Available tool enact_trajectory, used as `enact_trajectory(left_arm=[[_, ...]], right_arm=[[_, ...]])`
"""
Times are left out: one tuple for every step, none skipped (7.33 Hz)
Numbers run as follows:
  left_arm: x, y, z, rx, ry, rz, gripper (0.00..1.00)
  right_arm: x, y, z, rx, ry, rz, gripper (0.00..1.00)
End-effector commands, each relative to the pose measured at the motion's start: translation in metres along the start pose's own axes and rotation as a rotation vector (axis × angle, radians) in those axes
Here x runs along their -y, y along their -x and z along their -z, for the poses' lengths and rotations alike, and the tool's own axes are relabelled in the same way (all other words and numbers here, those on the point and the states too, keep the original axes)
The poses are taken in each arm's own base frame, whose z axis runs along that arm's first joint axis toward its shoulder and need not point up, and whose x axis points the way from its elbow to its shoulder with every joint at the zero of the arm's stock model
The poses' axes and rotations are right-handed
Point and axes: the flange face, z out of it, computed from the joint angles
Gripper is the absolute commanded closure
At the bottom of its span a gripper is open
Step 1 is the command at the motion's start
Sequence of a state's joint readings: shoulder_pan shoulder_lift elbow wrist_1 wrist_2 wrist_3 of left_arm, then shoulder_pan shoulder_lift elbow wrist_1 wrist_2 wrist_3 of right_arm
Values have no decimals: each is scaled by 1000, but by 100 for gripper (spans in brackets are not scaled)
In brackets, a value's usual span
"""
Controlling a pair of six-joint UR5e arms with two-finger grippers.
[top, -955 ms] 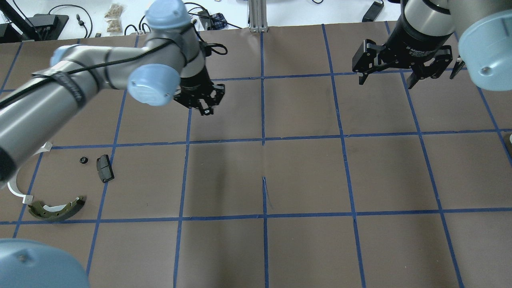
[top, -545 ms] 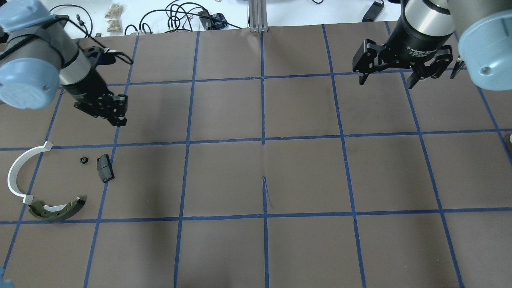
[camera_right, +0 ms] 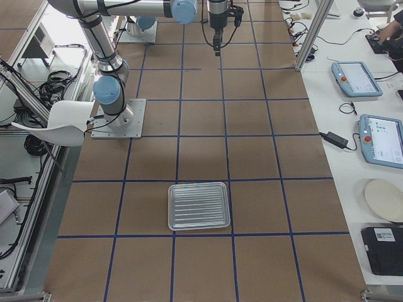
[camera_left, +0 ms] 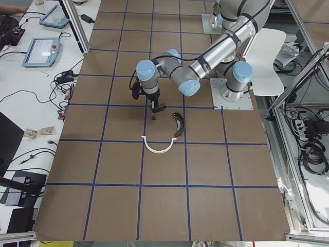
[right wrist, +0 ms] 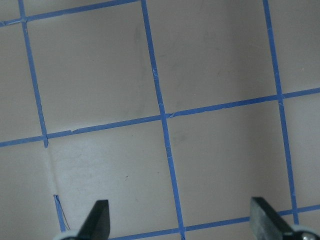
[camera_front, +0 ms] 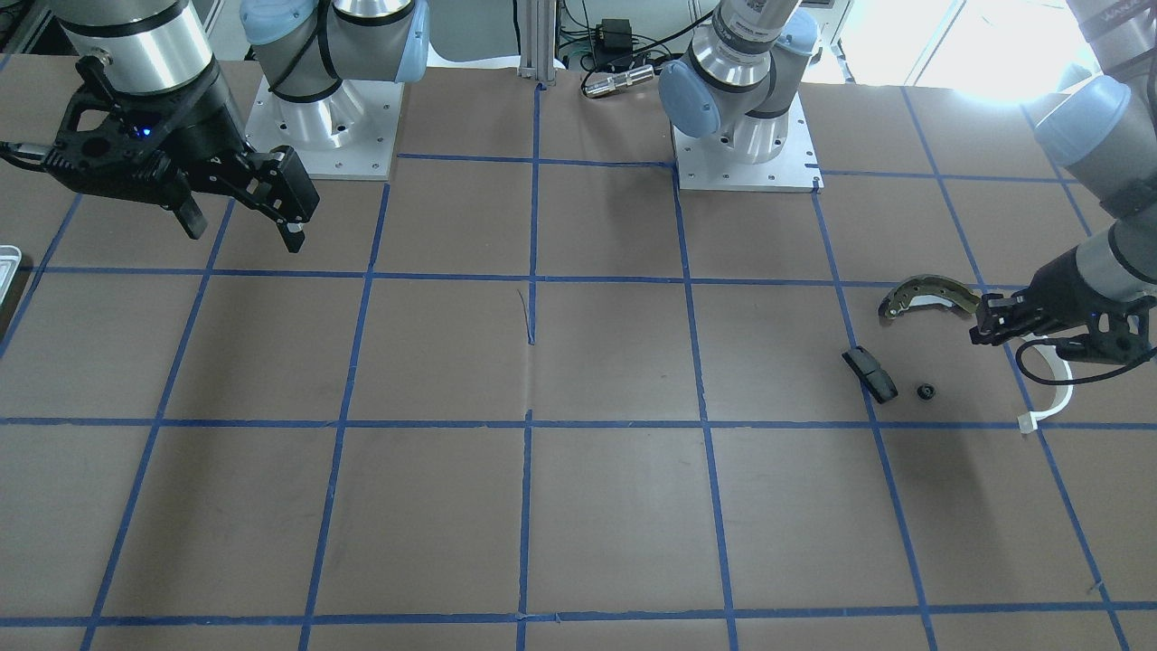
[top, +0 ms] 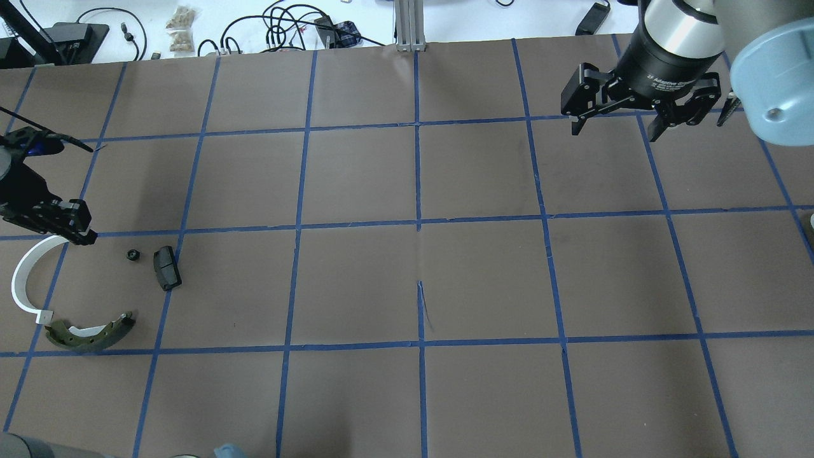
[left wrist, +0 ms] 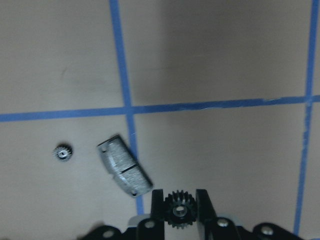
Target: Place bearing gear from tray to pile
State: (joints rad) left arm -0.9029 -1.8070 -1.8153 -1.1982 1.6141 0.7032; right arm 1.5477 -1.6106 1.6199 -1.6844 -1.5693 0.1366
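My left gripper (left wrist: 179, 202) is shut on a small dark toothed bearing gear (left wrist: 179, 211). In the overhead view it (top: 81, 235) hovers at the pile, over the top end of the white plastic arc (top: 22, 280). The pile also holds the olive brake shoe (top: 89, 334), the black oblong block (top: 166, 267) and a second small black gear (top: 132, 255). The block (left wrist: 124, 166) and the loose gear (left wrist: 62, 152) show in the left wrist view. My right gripper (top: 615, 130) is open and empty, high over the far right. The silvery tray (camera_right: 171, 217) lies empty.
Brown paper with a blue tape grid covers the table. The tray's edge shows at the front view's left border (camera_front: 5, 262). Cables and small items lie on the white bench (top: 191, 28) beyond the far edge. The two arm bases (camera_front: 746, 154) stand at the robot side.
My left arm has swung from the table's back middle to the far left and now hovers at the pile, gear in its grip. The right arm has barely moved.
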Motion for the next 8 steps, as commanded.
enact_trajectory(left_arm=[[4,24,-41,84,-15,9,100],[19,11,-52,71,-40,-14,100],[35,-20,-60,46,-52,-37,100],[42,-23,-62,40,-55,-46,100],[47,-25,-70,-3,-69,-49,100],[52,-21,-75,-7,-64,-60,100],[50,-20,-80,-10,-53,-62,100],[49,-12,-83,-8,-54,-62,100]], right_arm=[[0,0,0,0,0,0,0],[0,0,0,2,0,0,0],[0,0,1,0,-2,0,0],[0,0,0,0,0,0,0],[0,0,1,2,-1,0,0],[0,0,1,2,-1,0,0],[0,0,0,2,0,0,0],[0,0,1,2,-3,0,0]])
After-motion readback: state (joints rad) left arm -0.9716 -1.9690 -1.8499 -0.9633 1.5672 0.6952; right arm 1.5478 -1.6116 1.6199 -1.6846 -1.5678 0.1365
